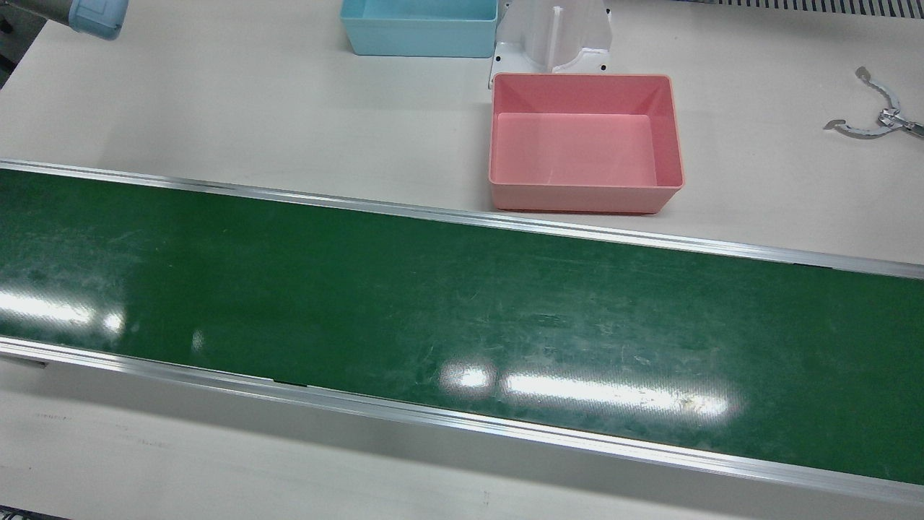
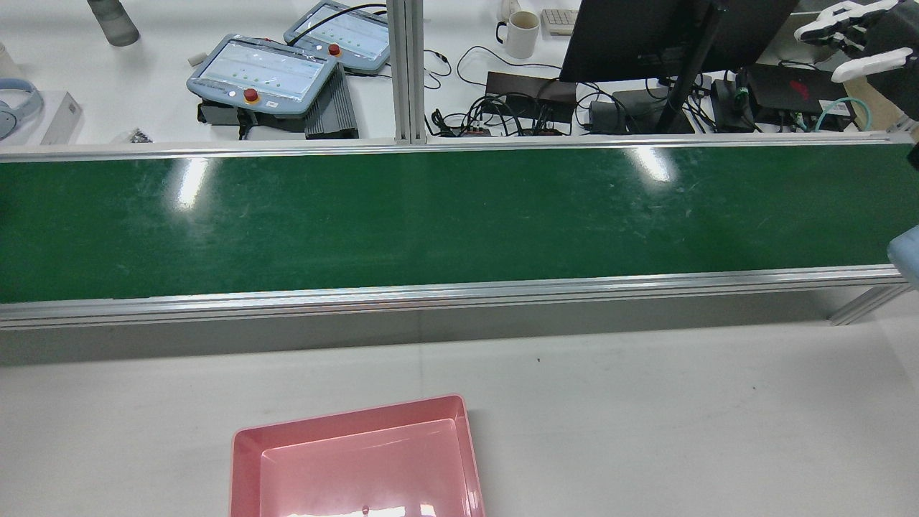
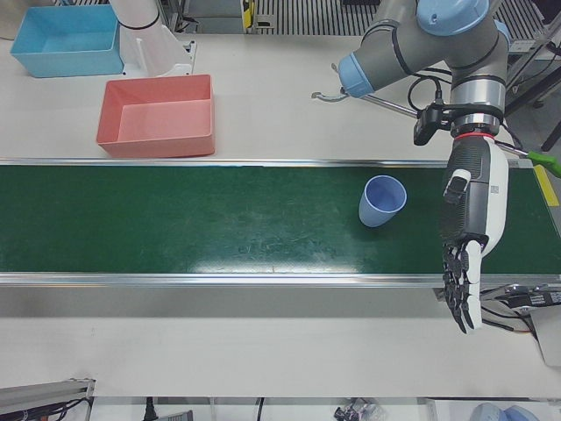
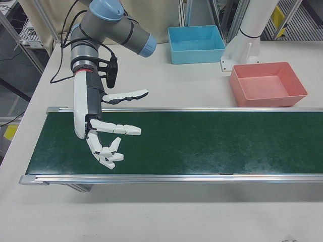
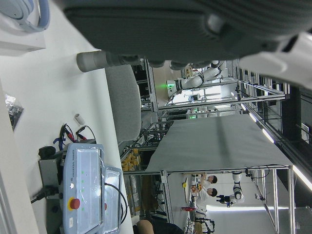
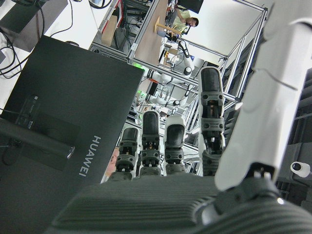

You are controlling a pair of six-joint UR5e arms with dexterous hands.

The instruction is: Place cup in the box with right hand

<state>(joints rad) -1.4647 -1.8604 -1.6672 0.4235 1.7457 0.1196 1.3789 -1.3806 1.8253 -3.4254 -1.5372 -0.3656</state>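
Observation:
A pale blue cup (image 3: 382,201) stands upright on the green conveyor belt (image 3: 193,219), seen only in the left-front view. My left hand (image 3: 465,254) hangs open just to the right of it, fingers pointing nearly level out over the belt's near edge, not touching it. My right hand (image 4: 107,137) is open with fingers spread above the far other end of the belt (image 4: 212,141), holding nothing; it also shows at the rear view's top right corner (image 2: 854,43). The pink box (image 3: 158,114) (image 4: 267,83) (image 1: 585,141) sits empty on the white table beyond the belt.
A blue box (image 1: 419,25) (image 4: 197,38) stands beside the white arm pedestal (image 1: 552,36). A metal tool (image 1: 877,119) lies on the table. Teach pendants (image 2: 262,72), a monitor (image 2: 646,32) and cables crowd the desk behind the belt.

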